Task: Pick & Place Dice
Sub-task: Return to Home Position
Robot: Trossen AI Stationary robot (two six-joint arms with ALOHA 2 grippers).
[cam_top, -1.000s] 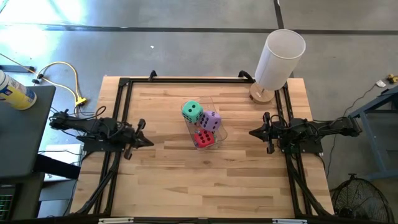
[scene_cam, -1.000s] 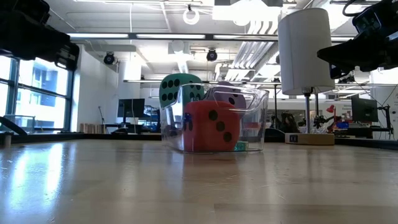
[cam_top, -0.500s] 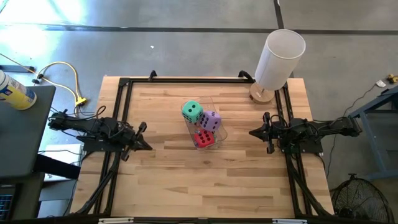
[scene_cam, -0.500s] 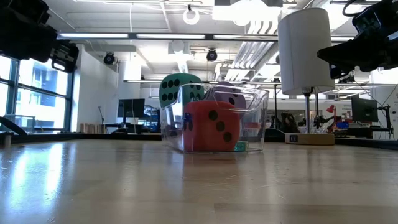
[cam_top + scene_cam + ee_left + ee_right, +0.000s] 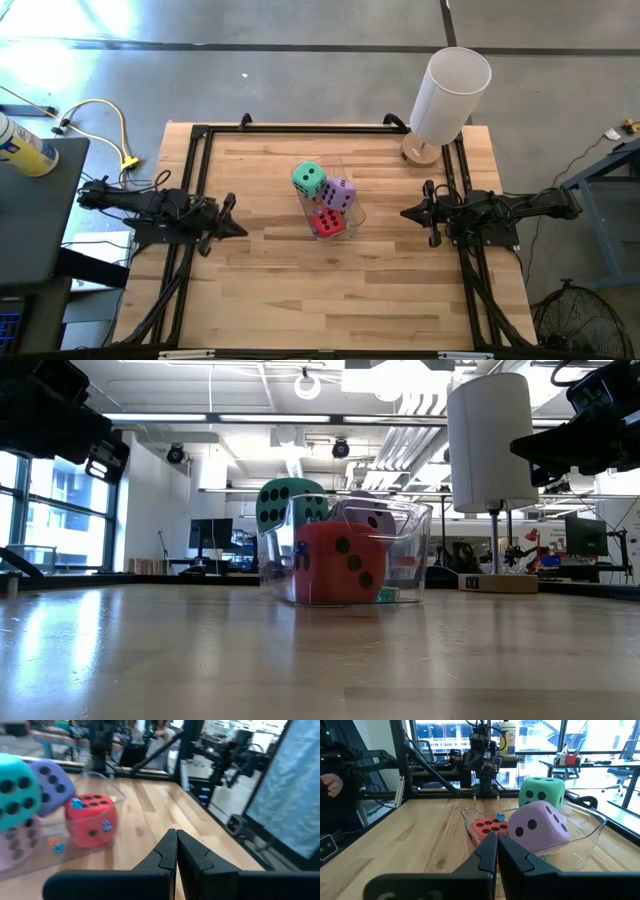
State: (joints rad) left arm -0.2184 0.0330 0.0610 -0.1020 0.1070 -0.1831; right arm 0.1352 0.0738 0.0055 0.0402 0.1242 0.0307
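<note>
Wooden desk [image 5: 270, 290] fills the high view, bare workshop floor around it. White cylinder [image 5: 450, 92] on a round base stands at the far right corner. Left arm is folded at the left edge, right arm at the right edge. We read both as at or near home, so the job looks done bar parking.

Left gripper [image 5: 228, 218] points inward across the desk, fingers pressed together, nothing held. Right gripper [image 5: 408, 213] mirrors it, fingers together too, empty.

Clear bin [image 5: 357, 214] sits about mid-desk between the two grippers, long axis running far edge to near edge on a slight slant.
- Green die [image 5: 309, 179] perches at the bin's far end, well above the rim. We can't tell what it rests on.
- Purple die [image 5: 338, 194] is mid-bin, touching green.
- Red die [image 5: 327, 222] is at the near end.
- Pink die [image 5: 15, 845] shows low behind the bin wall, under green and purple.
- Small blue dice [image 5: 75, 803] lie on red and on the bin floor.

Key relation: the bin lies straight ahead of both grippers, right one nearer, neither close. Any parking move should go outward. Green looks easiest to knock off.
</note>
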